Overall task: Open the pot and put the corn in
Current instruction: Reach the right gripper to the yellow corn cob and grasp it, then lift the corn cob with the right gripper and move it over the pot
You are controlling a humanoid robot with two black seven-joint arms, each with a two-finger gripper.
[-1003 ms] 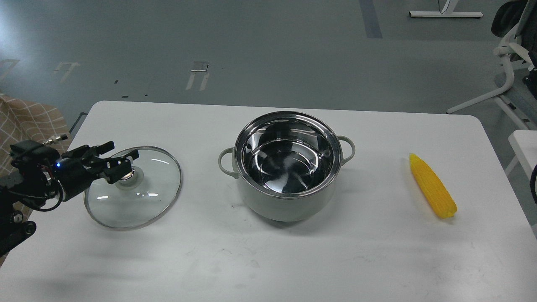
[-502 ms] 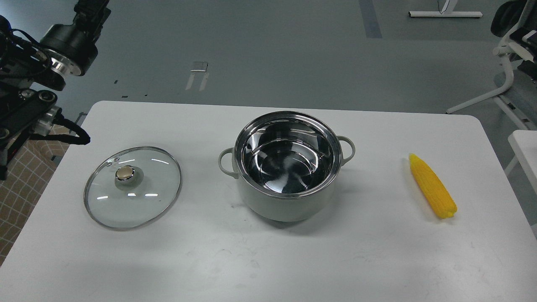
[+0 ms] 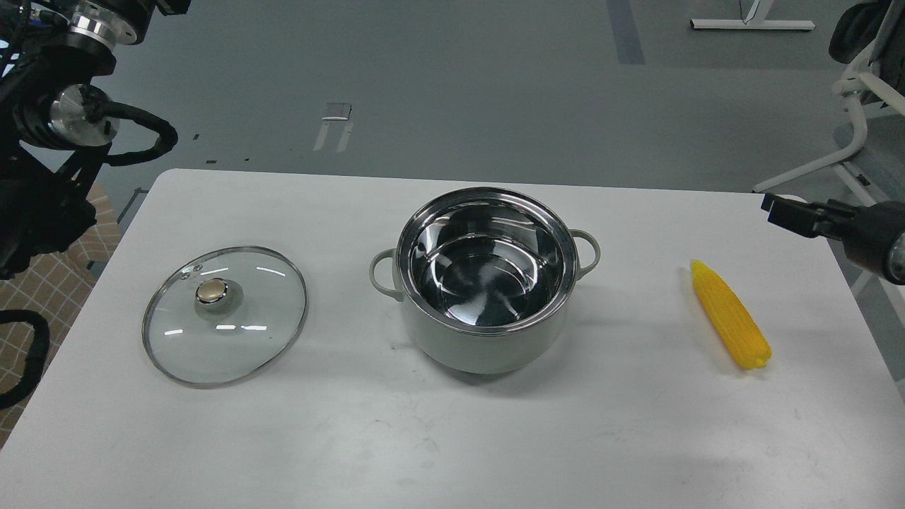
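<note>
Head view: The round pale grey-white pot with a shiny steel interior (image 3: 485,283) stands uncovered at the centre of the white table (image 3: 452,438). The round glass lid with a gold knob (image 3: 225,314) lies flat to its left, apart from it. The bright yellow corn cob (image 3: 731,324) lies near the table's right edge. The right gripper (image 3: 778,211) hovers above the corn; finger spacing cannot be determined. The left gripper is out of frame.
</note>
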